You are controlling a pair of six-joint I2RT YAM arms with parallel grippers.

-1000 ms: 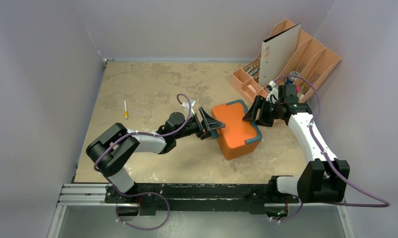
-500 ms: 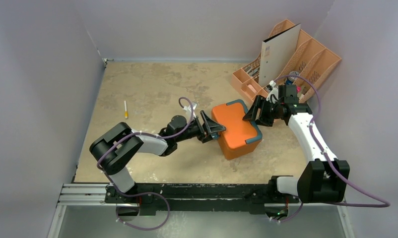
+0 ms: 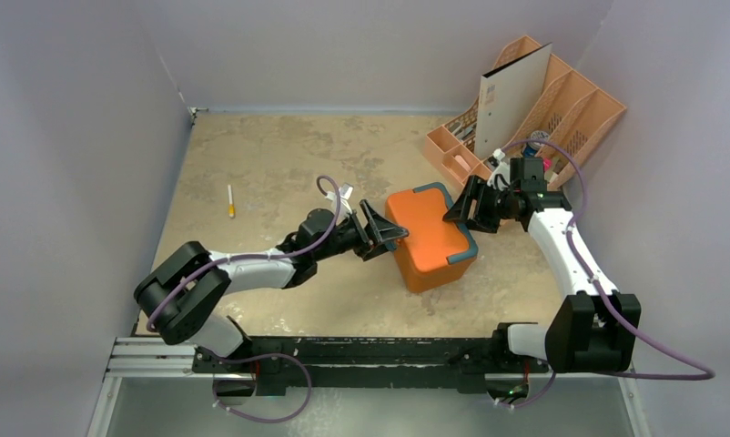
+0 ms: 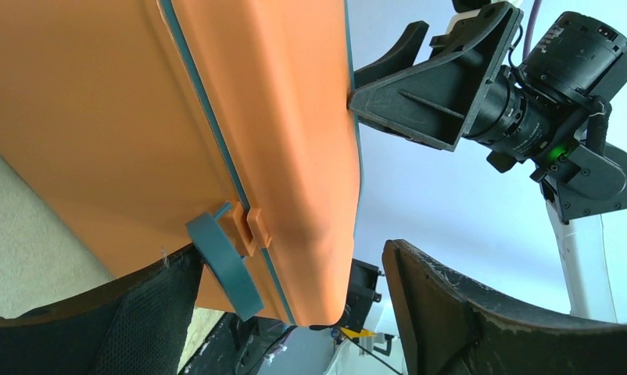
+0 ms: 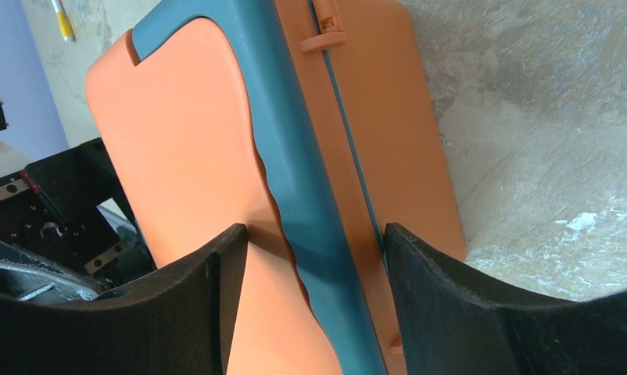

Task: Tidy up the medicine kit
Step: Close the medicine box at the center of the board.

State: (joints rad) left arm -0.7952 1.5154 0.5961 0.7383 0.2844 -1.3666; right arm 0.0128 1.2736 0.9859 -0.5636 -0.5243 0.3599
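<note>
The medicine kit (image 3: 431, 238), an orange case with a teal band, stands on the table between both arms with its lid closed. My left gripper (image 3: 386, 235) is open at the kit's left side. In the left wrist view one finger (image 4: 150, 301) lies against the kit (image 4: 138, 117) by a teal latch (image 4: 220, 266), and the other finger (image 4: 451, 312) stands clear of it. My right gripper (image 3: 460, 211) is part open across the kit's far right edge. In the right wrist view its fingers press the lid (image 5: 185, 156) and the side wall, with the teal band (image 5: 310, 203) between them.
A peach desk organizer (image 3: 562, 109) holding an upright grey folder (image 3: 512, 96) stands at the back right, close behind my right arm. A small white-and-yellow pen (image 3: 230, 200) lies at the left. Purple walls enclose the table on three sides.
My left arm has shifted and its gripper has edged further onto the kit's left side, its jaws narrowing a little. The right arm and the kit have barely moved.
</note>
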